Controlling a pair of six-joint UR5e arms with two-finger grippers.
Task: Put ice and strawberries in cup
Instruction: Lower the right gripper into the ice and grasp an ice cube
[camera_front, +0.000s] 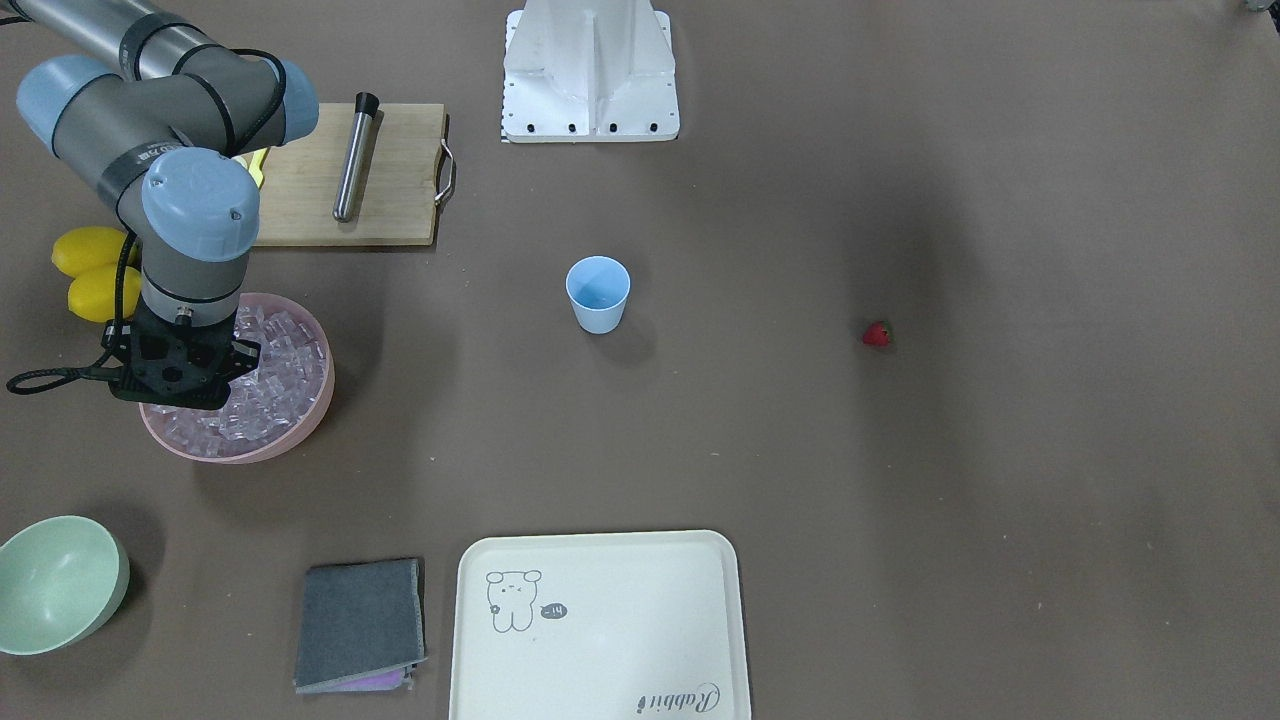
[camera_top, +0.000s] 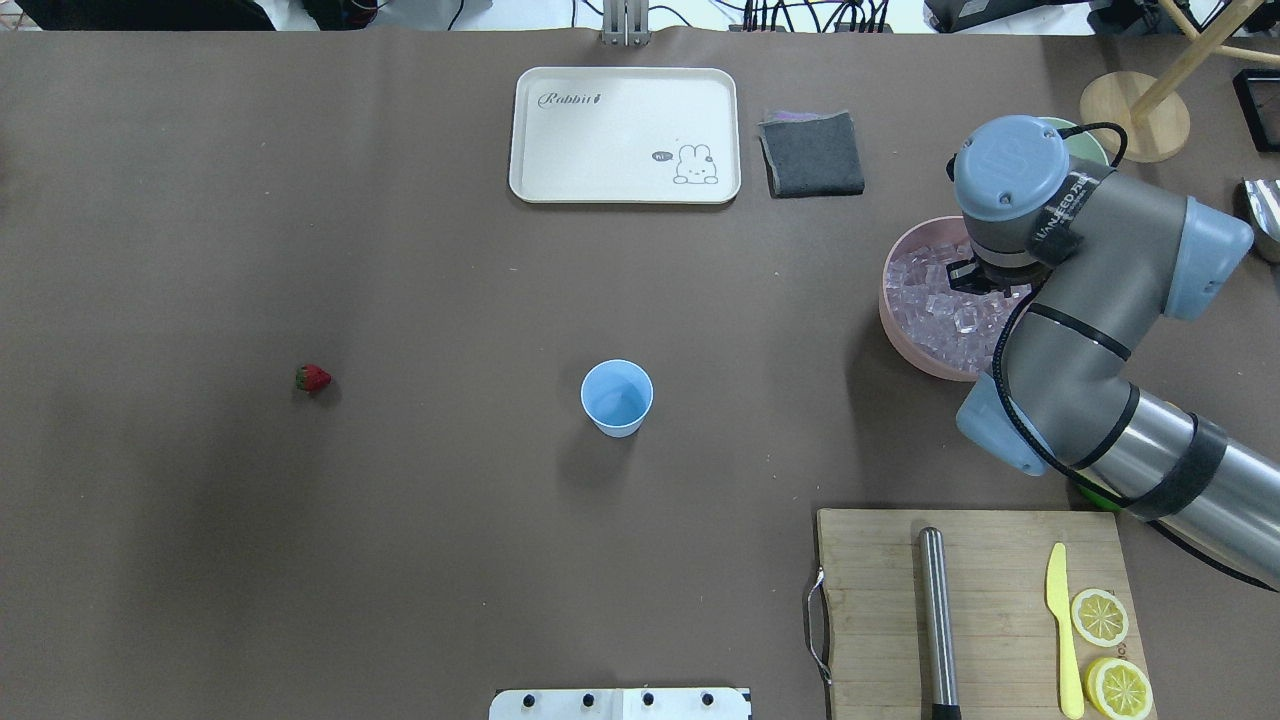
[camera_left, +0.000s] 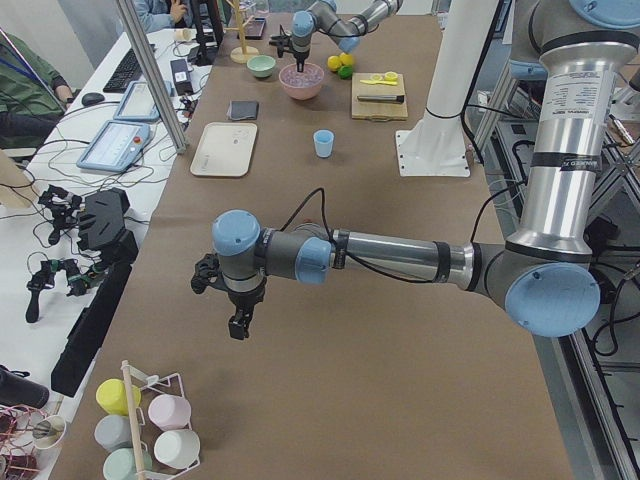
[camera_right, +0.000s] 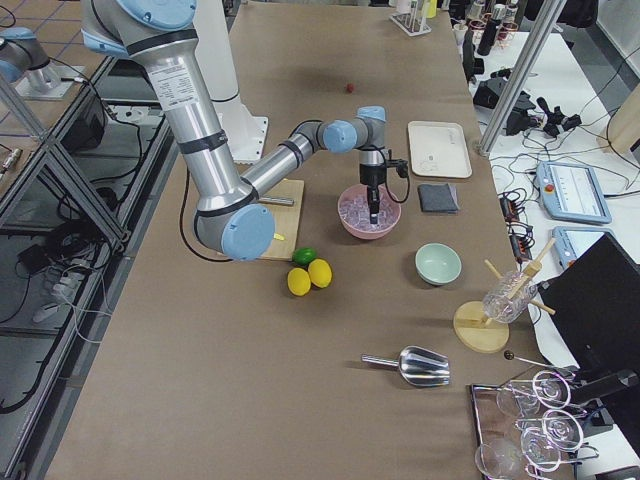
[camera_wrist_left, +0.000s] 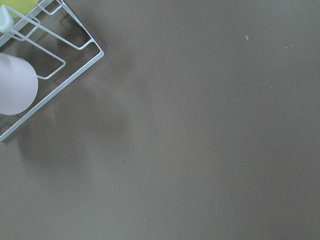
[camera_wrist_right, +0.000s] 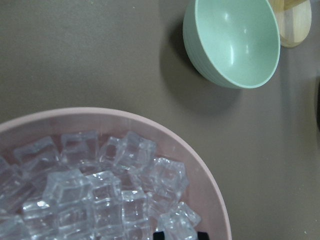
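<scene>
The right gripper (camera_front: 185, 392) slants down into the pink bowl (camera_front: 300, 440), its tips among the ice (camera_wrist_right: 100, 200) near the rim that faces the green bowl (camera_wrist_right: 235, 45). In the right wrist view two dark tips show at the bottom edge with a gap between them; I cannot tell whether the jaws stand free or have closed on a cube. The overhead and front views hide the tips under the wrist.

The cup (camera_top: 617, 397) stands upright and empty at mid-surface, well apart from the bowl, toward the robot's left and a little nearer its base. The carry should run that way, and the right arm is much the nearer.

Beyond the cup, further left again, the strawberry (camera_top: 312, 378) lies alone on the bare surface, too small to read its axis.

Only the left-end view shows the left gripper (camera_left: 238, 325), held well above the surface's far end by a cup rack (camera_wrist_left: 50, 65); its jaws I cannot tell
</scene>
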